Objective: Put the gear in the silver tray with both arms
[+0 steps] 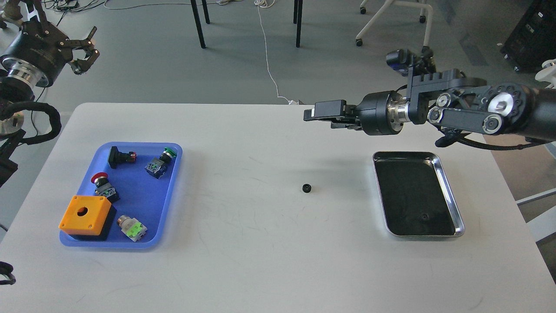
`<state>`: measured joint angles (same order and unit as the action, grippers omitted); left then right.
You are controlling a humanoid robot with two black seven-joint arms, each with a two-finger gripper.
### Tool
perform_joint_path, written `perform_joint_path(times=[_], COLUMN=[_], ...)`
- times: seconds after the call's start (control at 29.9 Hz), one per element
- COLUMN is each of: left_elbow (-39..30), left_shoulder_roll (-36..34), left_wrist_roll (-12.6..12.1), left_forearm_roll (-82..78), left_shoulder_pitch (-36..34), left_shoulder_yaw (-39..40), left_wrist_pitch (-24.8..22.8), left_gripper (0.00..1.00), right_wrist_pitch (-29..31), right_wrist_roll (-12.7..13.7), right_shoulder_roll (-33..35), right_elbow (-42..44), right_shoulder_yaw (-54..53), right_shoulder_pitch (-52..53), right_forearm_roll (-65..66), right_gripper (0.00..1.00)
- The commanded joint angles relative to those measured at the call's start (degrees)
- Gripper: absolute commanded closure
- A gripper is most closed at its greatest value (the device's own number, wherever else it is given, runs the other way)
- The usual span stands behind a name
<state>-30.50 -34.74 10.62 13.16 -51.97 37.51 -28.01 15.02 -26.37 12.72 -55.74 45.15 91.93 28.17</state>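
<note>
The gear point(306, 188) is small and black and lies alone on the white table near its middle. The silver tray point(439, 165) sits to its right, with a small dark round mark point(424, 216) on its bottom near the front. My right arm reaches in from the right, above the tray's far end. Its gripper point(313, 114) points left, above the table and behind the gear, empty; it is seen side-on, so its fingers cannot be told apart. My left gripper point(89, 48) is open and empty, raised beyond the table's far left corner.
A blue plastic tray point(173, 174) at the left holds an orange box point(84, 213) and several push-button switches. A white cable point(269, 69), table legs and chair legs are on the floor behind the table.
</note>
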Motion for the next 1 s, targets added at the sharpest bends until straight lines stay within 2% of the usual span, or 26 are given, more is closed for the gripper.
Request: perform_joint_path(times=[0.0,0.07,0.23,0.4,0.47,0.64,0.97], left_elbow=[-0.43,-0.43,-0.43,-0.43,-0.43,-0.43,-0.43], left_shoulder_roll=[0.03,0.03,0.11,0.38,0.29,0.20,0.03], left_wrist_roll=[-0.07,-0.07,0.02,0.63,0.63,0.63,0.63], left_forearm_roll=[-0.07,0.02,0.20,0.37,0.37,0.37,0.46], left_shoulder_pitch=[1.43,1.78,1.96,1.96,2.22,2.92,2.92], left_shoulder_yaw=[2.39,3.01,3.36,3.45,3.45,3.45,3.54], left_wrist_pitch=[0.01,0.01,0.01,0.01,0.01,0.01,0.01], left_gripper=[0.03,0.03,0.03,0.03,0.03,0.03,0.03], right_wrist_pitch=[-2.53,-5.17,-11.67,-12.83,-13.09,-15.37,-16.87], right_wrist_roll=[-0.35,-1.63,-1.63,-1.63,-1.63,-1.63,-1.63], right_shoulder_roll=[-6.03,-8.58,-12.72,-12.72,-12.72,-12.72,-12.72], right_elbow=[1.07,1.07,1.24,6.51,8.88,12.75,11.71], right_shoulder_yaw=[5.80,9.85,16.80,20.41,20.68,20.24,14.35], right_shoulder_pitch=[0.09,-0.26,-1.93,-5.61,-6.85,-10.36,-10.64], right_forearm_roll=[3.63,5.83,8.56,8.56,8.56,8.56,7.86], right_gripper=[0.05,0.06,0.06,0.07,0.08,0.18,0.17])
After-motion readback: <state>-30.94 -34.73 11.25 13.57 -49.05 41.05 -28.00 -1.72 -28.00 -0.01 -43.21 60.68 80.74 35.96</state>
